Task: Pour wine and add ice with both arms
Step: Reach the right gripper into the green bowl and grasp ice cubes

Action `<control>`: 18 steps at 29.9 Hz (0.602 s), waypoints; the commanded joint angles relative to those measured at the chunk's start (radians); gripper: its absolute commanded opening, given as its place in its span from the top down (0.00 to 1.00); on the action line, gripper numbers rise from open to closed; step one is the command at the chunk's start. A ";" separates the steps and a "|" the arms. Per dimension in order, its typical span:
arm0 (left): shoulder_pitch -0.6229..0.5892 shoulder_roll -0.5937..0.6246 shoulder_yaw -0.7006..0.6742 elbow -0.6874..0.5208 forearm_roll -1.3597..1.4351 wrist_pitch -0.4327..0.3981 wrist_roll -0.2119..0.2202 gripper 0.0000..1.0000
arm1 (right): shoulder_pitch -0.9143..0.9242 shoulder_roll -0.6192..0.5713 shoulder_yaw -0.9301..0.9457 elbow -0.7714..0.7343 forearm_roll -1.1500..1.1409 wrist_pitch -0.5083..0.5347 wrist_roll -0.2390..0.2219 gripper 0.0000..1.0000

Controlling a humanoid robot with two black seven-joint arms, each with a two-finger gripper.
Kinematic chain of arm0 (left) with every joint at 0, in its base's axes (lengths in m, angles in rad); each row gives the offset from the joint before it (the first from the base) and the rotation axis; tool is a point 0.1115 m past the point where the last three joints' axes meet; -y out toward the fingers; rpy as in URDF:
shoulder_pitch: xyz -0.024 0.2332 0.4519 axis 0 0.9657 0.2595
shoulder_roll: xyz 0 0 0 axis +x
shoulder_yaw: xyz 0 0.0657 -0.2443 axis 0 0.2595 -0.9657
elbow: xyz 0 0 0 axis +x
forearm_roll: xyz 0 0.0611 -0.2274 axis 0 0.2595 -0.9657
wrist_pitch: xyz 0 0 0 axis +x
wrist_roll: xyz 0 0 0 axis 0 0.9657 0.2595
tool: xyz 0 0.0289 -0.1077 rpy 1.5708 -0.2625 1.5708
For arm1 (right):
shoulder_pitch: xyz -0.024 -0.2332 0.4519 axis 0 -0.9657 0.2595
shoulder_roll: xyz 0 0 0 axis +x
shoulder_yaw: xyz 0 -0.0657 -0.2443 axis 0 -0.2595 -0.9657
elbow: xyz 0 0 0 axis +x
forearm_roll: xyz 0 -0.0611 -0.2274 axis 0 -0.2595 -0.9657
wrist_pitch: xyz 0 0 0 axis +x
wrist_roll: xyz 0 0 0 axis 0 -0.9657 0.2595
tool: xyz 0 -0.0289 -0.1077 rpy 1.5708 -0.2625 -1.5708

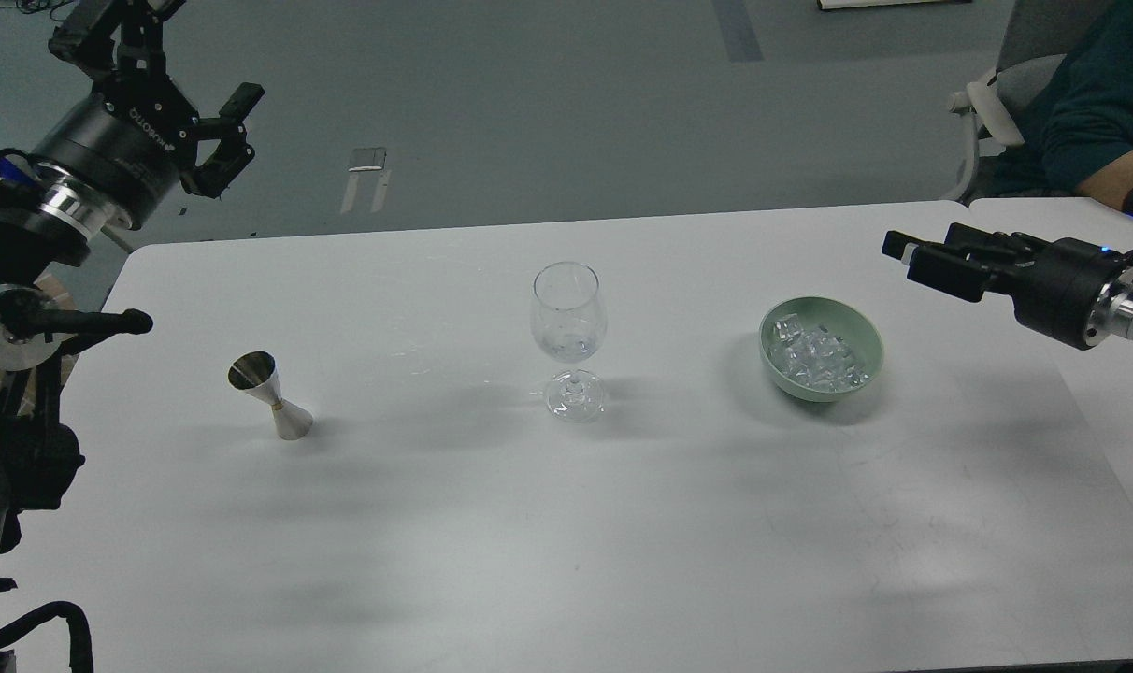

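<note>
nothing of the task looks done yet, as i judge it. left gripper [219, 126] hangs high off the table's [566, 523] far left corner, claws apart, holding nothing. steel measuring cup [269, 395] stands near the left, untouched; whether it holds wine i cannot tell. wine glass [568, 338] stands mid-table, upright, seemingly empty of wine. green bowl [821, 348] to its right holds all the ice [814, 355]. right gripper [931, 254] hovers beyond the bowl, empty; its claw spacing i cannot tell. both pouring and icing remain.

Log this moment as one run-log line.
left gripper: open, raised | right gripper: claw spacing unclear, above table | ice in green bowl | wine glass upright | jigger untouched
</note>
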 commanded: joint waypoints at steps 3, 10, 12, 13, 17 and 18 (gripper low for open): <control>0.004 -0.014 0.001 -0.004 0.004 -0.003 0.001 0.02 | 0.010 0.018 -0.063 -0.045 -0.121 -0.004 0.005 0.00; 0.008 -0.042 0.028 -0.010 0.006 -0.002 0.002 0.02 | 0.030 0.080 -0.090 -0.091 -0.123 -0.004 0.005 0.00; 0.010 -0.047 0.028 -0.010 0.006 -0.002 0.002 0.02 | 0.032 0.099 -0.093 -0.103 -0.123 -0.004 0.005 0.07; 0.010 -0.047 0.028 -0.010 0.006 -0.002 0.002 0.02 | 0.032 0.099 -0.093 -0.103 -0.123 -0.004 0.005 0.07; 0.008 -0.045 0.028 -0.010 0.006 -0.002 0.002 0.02 | 0.032 0.107 -0.110 -0.109 -0.123 -0.004 0.005 0.37; 0.008 -0.045 0.028 -0.010 0.006 -0.002 0.002 0.02 | 0.032 0.111 -0.118 -0.109 -0.123 -0.004 0.005 0.38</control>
